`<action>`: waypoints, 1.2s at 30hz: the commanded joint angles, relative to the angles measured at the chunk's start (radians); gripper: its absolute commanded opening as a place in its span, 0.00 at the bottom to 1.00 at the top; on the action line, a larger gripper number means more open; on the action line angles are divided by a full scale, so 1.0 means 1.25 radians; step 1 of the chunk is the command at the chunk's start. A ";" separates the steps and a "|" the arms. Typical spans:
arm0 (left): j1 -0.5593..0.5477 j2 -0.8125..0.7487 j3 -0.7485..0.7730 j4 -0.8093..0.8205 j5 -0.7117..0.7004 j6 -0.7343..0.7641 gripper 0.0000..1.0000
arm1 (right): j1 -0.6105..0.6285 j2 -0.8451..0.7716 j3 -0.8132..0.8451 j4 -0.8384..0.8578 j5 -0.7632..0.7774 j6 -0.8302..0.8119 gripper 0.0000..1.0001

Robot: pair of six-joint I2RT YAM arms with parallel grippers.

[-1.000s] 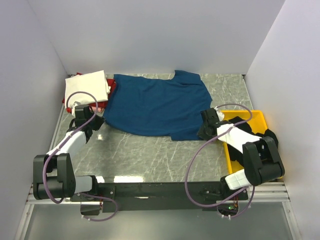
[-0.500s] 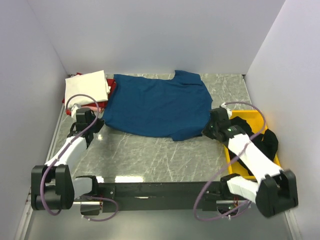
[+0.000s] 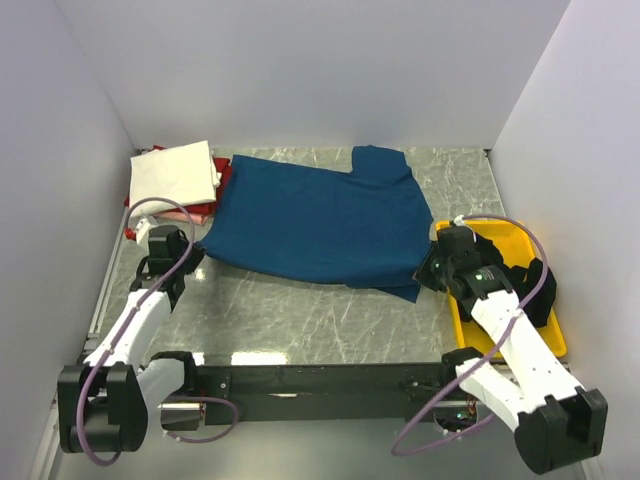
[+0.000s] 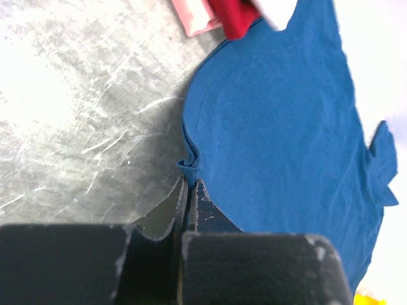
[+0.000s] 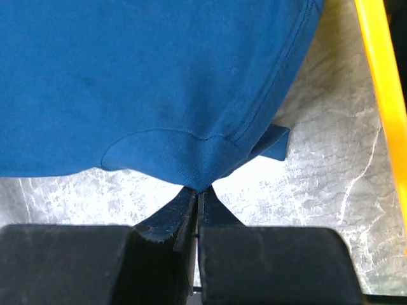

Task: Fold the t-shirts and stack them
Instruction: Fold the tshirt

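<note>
Since both near corners of the blue t-shirt (image 3: 320, 215) are already pinched, the step in hand is judged to be the first fold, and it would best be done with the two arms moved together. The shirt is spread flat in the middle of the desk (image 3: 300, 310). The left jaws are closed on the near left corner of the hem, and the right jaws are closed on the near right corner. The corners should be lifted only enough to clear the cloth, kept level and evenly apart so that the hem is held taut, and then carried towards the far edge. If one side is led ahead, a skewed crease is to be expected. Care is needed on the left, where the folded cream t-shirt (image 3: 175, 172) on the red t-shirt (image 3: 205, 211) lies just beside the blue shirt's edge.

From above, the whole layout is given: the stack at the far left and the yellow tray (image 3: 512, 240) at the right. The grips cannot be judged there. In the left wrist view a small bunched fold of hem is seen at the closed tips. In the right wrist view a little flap (image 5: 272, 141) is shown tucked under the corner, and it should be smoothed out.
</note>
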 commanded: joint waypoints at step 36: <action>-0.035 0.334 0.203 0.137 0.009 -0.030 0.01 | -0.148 0.170 -0.084 0.162 0.003 0.002 0.46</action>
